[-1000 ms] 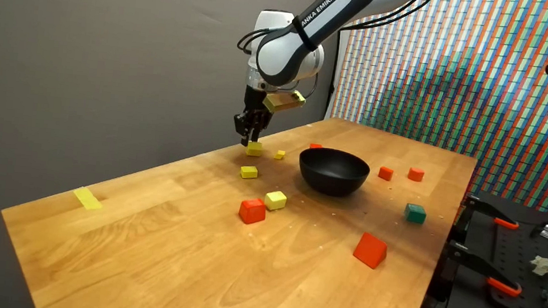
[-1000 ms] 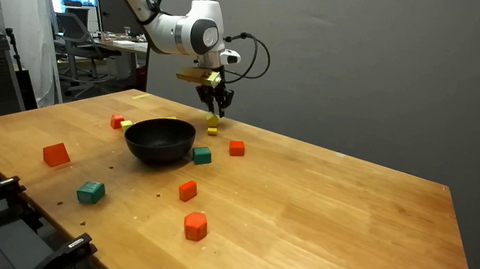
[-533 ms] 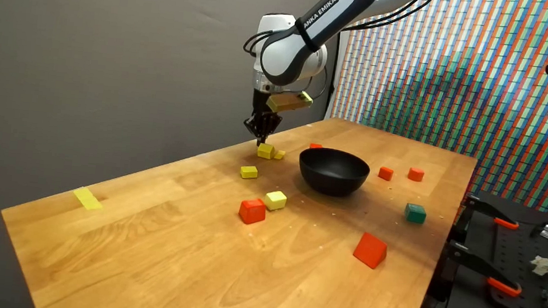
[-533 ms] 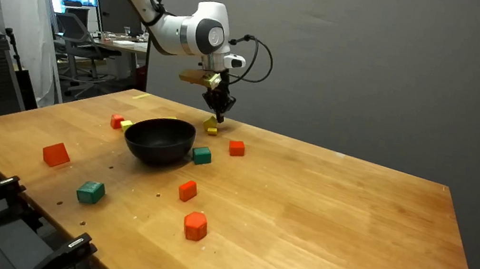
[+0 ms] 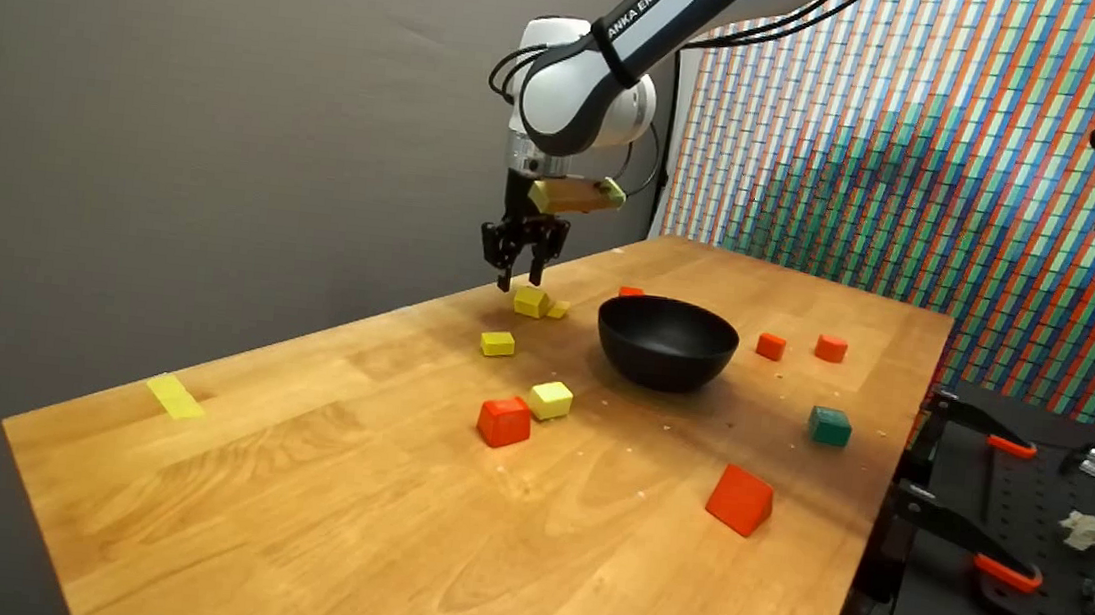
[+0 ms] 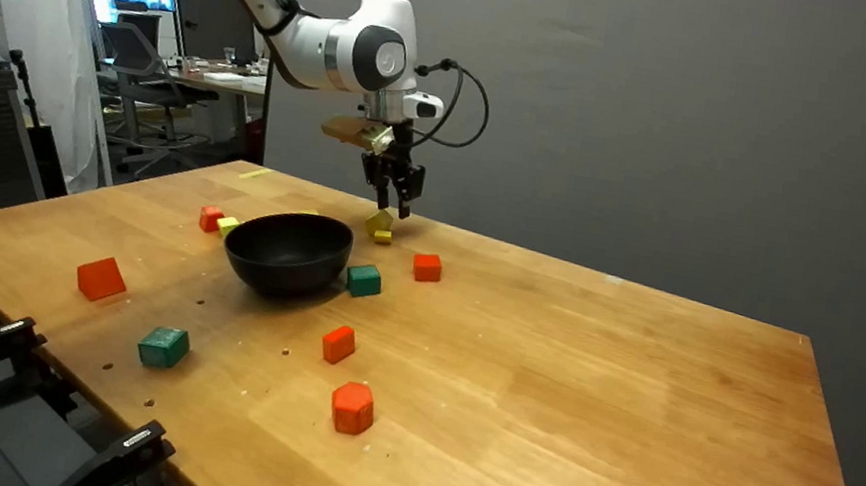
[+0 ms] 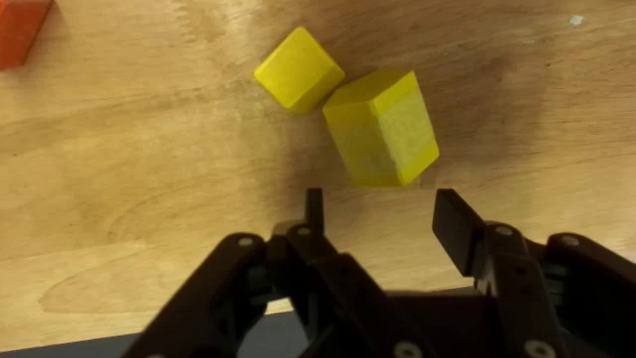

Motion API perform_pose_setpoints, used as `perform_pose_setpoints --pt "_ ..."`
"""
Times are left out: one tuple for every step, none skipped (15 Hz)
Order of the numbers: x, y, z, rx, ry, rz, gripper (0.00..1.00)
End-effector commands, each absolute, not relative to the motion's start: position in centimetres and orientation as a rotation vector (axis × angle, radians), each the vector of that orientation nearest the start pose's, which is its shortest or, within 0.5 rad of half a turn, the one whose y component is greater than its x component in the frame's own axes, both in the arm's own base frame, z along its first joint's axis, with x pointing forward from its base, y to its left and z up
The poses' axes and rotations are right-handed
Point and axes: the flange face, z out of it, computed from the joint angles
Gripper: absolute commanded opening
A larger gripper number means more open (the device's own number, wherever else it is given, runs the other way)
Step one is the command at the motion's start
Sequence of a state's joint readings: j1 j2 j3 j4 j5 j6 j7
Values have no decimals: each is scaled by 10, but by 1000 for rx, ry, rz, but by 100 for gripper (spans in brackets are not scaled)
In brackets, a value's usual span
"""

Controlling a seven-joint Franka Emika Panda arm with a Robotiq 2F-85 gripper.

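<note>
Chunky yellow block [image 7: 380,132] is sitting loose on the wooden table [image 6: 592,390], pretty close to the edge by the grey wall [image 5: 224,116]. Its little buddy, a smaller yellow block [image 7: 299,69], is right next to it; honestly can't tell if the two actually touch. The gripper [image 7: 380,223] hangs just above, over on the table-edge side, with its fingers [image 7: 454,228] spread apart and just air between them. From the wrist view, the chunky one sits roughly in line with that gap, a bit past the fingertips.

Going outward: in an exterior view a third yellow block [image 5: 497,344] sits nearby on its own, then a paler yellow block [image 5: 551,400] right up beside a red block [image 5: 504,422]. Black bowl [image 5: 665,359] stands upright near that bunch, and in an exterior view a green block [image 6: 363,281] is just beside it, with another red block [image 6: 427,268] a little further along. Farther out you get a second green block [image 6: 163,347], a red wedge [image 6: 101,279], a small red block [image 6: 339,345] and a hexagonal red block [image 6: 353,409], plus a flat yellow strip [image 5: 175,396] near the table's edge.
</note>
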State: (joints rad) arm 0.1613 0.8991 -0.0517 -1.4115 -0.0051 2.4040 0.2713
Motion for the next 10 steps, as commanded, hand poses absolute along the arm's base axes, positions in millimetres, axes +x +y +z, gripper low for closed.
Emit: perform_pose_setpoints --pt "716 98 178 -3125 180 -69 92" --pt "710 102 174 -3127 129 -28 98" --pt "705 105 171 -3125 85 -3 100" --pt "699 108 167 -3126 28 25 100" --pt "696 109 162 -3131 -11 44 100" --pt "693 108 158 -3135 -36 60 75" --pt "692 106 156 -3145 -56 62 75" --pt "690 104 154 -3151 -67 60 69" --pt "690 102 152 -3157 -79 61 62" --pt "690 101 152 -3164 -82 58 52"
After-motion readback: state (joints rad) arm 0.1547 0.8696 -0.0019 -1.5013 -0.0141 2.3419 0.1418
